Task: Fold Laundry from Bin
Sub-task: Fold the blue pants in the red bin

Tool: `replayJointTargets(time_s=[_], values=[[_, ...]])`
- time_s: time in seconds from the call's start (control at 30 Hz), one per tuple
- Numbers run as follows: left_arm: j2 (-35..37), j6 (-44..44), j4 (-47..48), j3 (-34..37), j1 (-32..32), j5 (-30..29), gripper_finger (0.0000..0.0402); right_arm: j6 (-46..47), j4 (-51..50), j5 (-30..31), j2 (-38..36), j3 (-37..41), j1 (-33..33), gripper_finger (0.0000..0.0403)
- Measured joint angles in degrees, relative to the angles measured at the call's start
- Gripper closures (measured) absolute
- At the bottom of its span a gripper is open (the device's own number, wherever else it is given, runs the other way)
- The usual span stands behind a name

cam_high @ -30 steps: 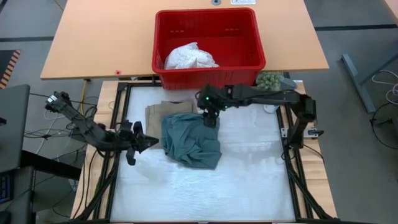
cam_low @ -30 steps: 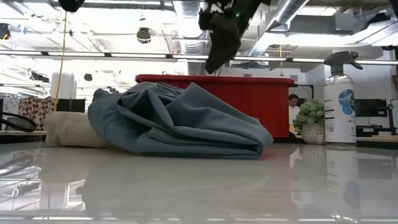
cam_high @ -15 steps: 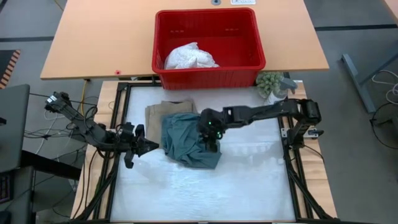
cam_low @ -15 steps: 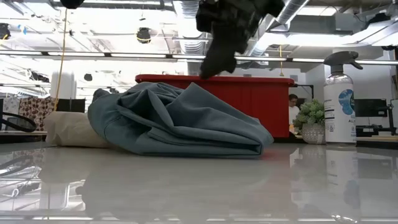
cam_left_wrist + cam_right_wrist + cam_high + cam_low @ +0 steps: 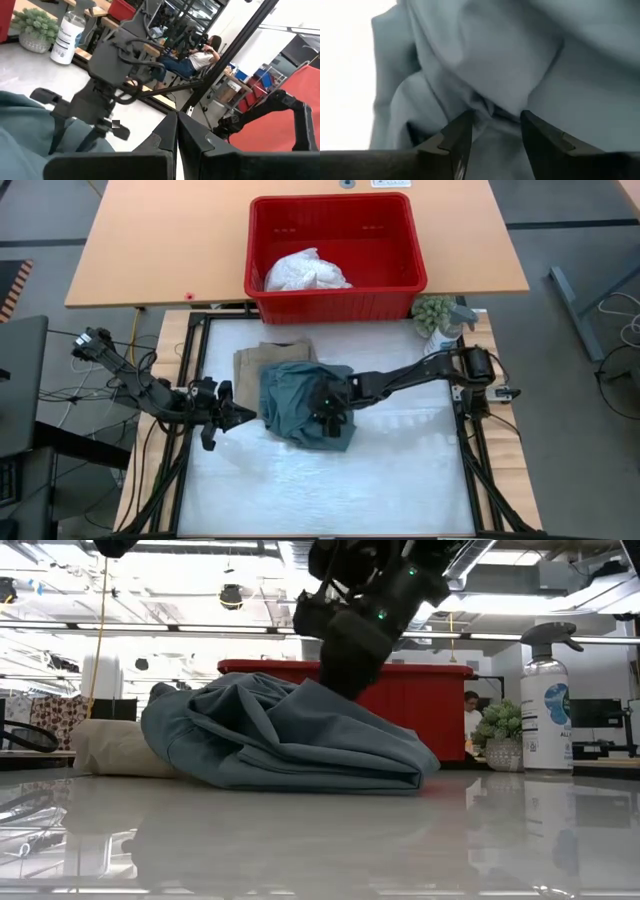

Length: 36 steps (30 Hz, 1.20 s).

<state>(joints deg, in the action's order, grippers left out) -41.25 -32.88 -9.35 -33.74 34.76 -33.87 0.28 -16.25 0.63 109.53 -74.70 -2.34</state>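
The dark teal garment (image 5: 300, 408) lies crumpled in a heap on the white table, also in the low view (image 5: 280, 735). Its far left part rests on the beige garment (image 5: 268, 360), which lies flat. The white garment (image 5: 305, 272) lies in the red bin (image 5: 400, 275) beyond the table's far edge. My right gripper (image 5: 326, 408) is open and points down onto the top of the teal heap (image 5: 492, 112). My left gripper (image 5: 240, 416) is shut and empty, just left of the teal garment and high over the table. My right gripper comes at the teal garment from above, slanting down. Its open fingertips (image 5: 465, 122) stand on either side of a crease on the heap's top (image 5: 490, 107), and its lower end meets the cloth ridge (image 5: 335, 690). The fingers are not closed on the cloth. The garment lies slack on the table.
A spray bottle (image 5: 548, 700) and a small potted plant (image 5: 434, 312) stand at the table's far right corner. The bin's red wall (image 5: 420, 700) rises behind the garments. A person sits in the room beyond the table (image 5: 470, 705). White table surface lies near and right of the heap.
My right gripper has moved from the teal garment's far edge toward the table's near edge and a little left. It has come down onto the top of the heap. The garments have not visibly moved.
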Motion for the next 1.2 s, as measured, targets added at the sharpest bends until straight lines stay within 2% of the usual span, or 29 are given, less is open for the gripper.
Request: replayJointTargets(time_s=[0.17, 0.27, 0.37, 0.5, 0.57, 0.73, 1.0, 1.2], values=[[0.0, -0.5, 0.6, 0.0, 0.0, 0.0, 0.0401, 1.2, 1.4, 1.1, 0.6, -0.2, 0.7, 0.0209], [0.0, -0.9, 1.1, 0.0, 0.0, -0.1, 0.0401, 1.2, 1.6, 1.8, -0.4, -0.2, 0.7, 0.0227], [0.0, -0.9, 1.1, 0.0, 0.0, -0.2, 0.0401, 1.4, 1.3, 2.1, -0.6, -1.2, 0.5, 0.0274], [0.0, -0.8, 1.2, 0.0, 0.0, -0.2, 0.0401, 1.4, 2.4, 0.3, -0.5, -1.6, -0.1, 0.0363], [0.0, -0.8, 1.9, 0.0, 0.0, -0.2, 0.0401, 1.5, 2.3, 0.1, -0.5, -1.6, -0.5, 0.0387], [0.0, -0.8, 3.2, 0.0, 0.0, -0.2, 0.0401, 6.4, 1.7, -0.7, -0.8, -2.2, -1.9, 0.0377], [0.0, -0.9, 3.4, 0.0, 0.0, -0.2, 0.0401, 6.8, 1.8, -1.1, -0.6, -8.9, -5.8, 0.0383], [0.0, -0.9, 3.5, 0.0, 0.0, -0.5, 0.0401, 6.8, 2.3, -1.1, -0.5, -9.5, -7.0, 0.0372]])
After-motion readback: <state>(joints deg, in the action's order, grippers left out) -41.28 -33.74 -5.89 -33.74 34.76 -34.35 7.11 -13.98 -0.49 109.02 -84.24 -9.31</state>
